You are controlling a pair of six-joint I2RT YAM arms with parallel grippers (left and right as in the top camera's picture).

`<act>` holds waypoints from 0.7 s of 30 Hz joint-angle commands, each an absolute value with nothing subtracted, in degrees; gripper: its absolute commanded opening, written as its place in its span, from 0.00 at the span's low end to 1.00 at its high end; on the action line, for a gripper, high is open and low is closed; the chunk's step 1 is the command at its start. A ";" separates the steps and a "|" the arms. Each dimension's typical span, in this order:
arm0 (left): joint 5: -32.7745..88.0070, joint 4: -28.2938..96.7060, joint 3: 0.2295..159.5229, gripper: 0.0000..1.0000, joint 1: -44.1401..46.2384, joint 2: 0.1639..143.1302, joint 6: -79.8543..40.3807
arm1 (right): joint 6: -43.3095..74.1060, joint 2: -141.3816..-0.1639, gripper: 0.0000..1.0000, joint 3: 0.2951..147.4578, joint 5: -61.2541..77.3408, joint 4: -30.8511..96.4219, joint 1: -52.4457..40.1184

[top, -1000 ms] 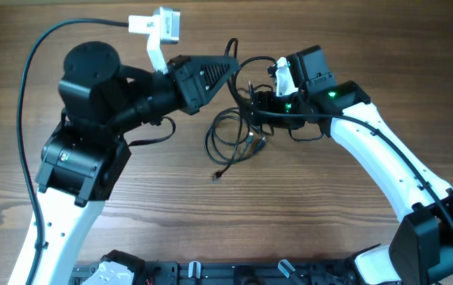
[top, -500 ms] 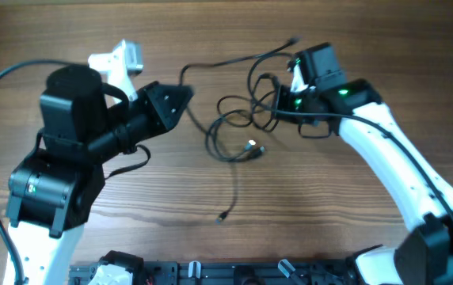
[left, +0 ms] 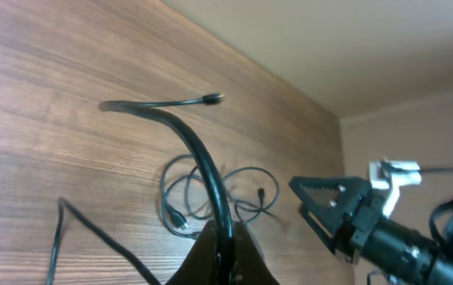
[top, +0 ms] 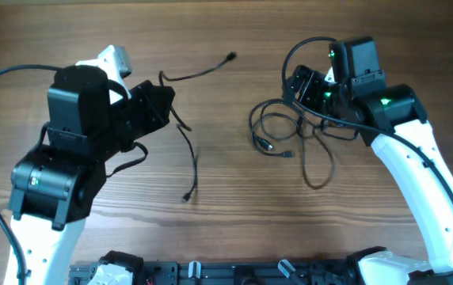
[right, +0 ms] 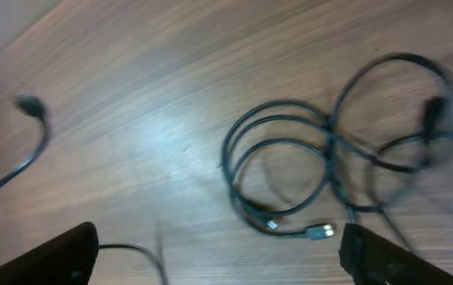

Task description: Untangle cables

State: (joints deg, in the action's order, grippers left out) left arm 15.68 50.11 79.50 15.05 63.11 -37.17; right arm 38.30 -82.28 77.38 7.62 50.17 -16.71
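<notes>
left gripper [left: 223,241] pinches one cable [left: 200,156], likely keeping it separate | right gripper [right: 218,255] spread; tangle [right: 329,146] ahead of jaws, ungripped

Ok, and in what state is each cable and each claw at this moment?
single cable: apart from the coil, gripped partway along, both ends free.
cable coil: tangled, with loops overlapping, lying on the table.
left claw: shut on the single cable.
right claw: open, above the cable coil.
</notes>
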 commanded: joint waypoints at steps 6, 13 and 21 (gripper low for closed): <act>15.73 47.07 79.75 0.04 16.21 63.05 -35.68 | 21.67 -82.41 1.00 77.34 31.83 50.24 -16.91; 6.72 50.46 79.75 0.04 9.69 64.88 -41.43 | 14.70 -82.41 1.00 77.34 39.77 50.09 -18.48; 8.03 51.44 79.75 0.04 2.52 66.85 -41.80 | 17.19 -82.41 1.00 77.34 34.06 46.76 -21.15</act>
State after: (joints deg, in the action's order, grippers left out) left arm 8.16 51.16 79.50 3.79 67.44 -42.15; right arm 15.73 -82.28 77.38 38.52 47.13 -21.08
